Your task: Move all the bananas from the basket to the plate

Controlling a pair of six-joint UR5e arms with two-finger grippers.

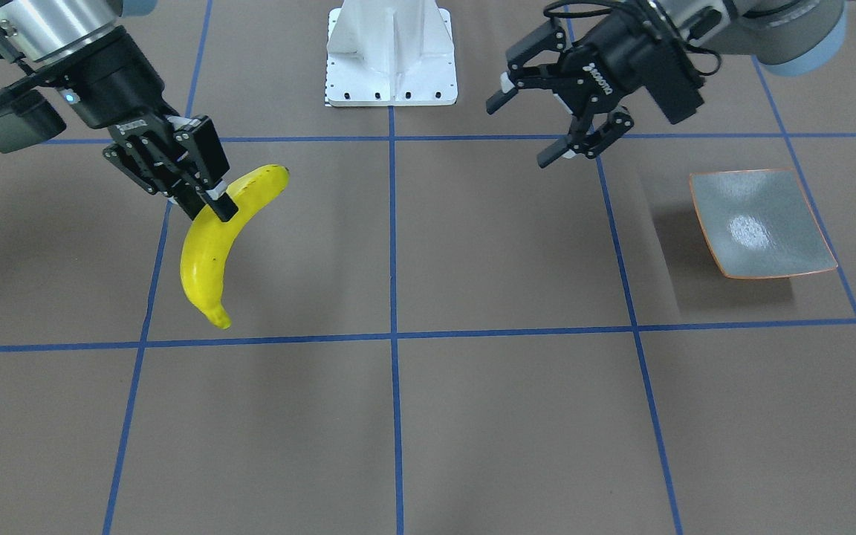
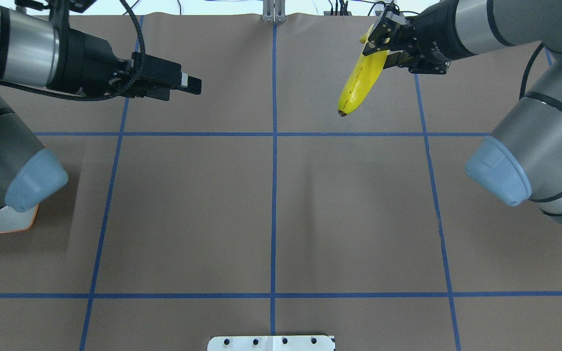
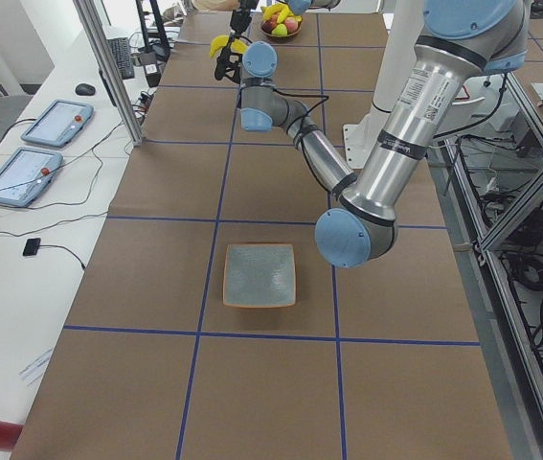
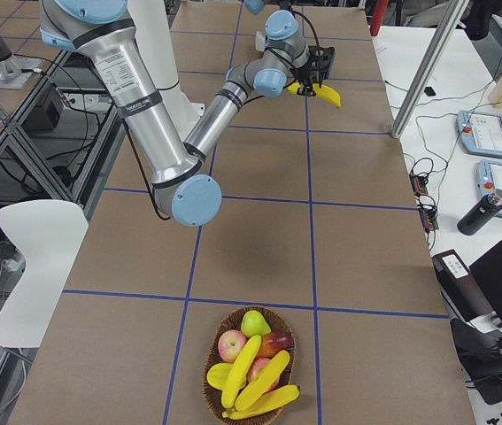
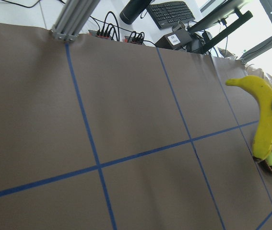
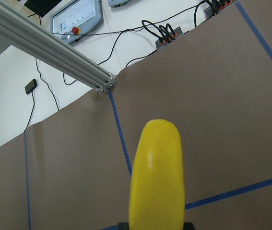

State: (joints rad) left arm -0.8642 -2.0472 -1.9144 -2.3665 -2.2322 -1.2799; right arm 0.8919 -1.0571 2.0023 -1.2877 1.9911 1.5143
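Banana (image 6: pixel 156 172) right up close, pinched toward one end by right gripper (image 1: pixel 209 200), hanging clear of table (image 1: pixel 472 416). Plate (image 1: pixel 759 223) way over on left gripper (image 1: pixel 517 132) side (spread wide, holding nothing). Looks like a handover: offer the free end, let go only after a firm left-side clamp.

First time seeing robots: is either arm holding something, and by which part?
The right gripper holds a banana, pinched about a third from its upper end. The left gripper is empty.

Yellow banana (image 6: pixel 156 172) juts up from bottom edge over brown table (image 6: pixel 68 163); blue tape lines (image 6: pixel 120 134).
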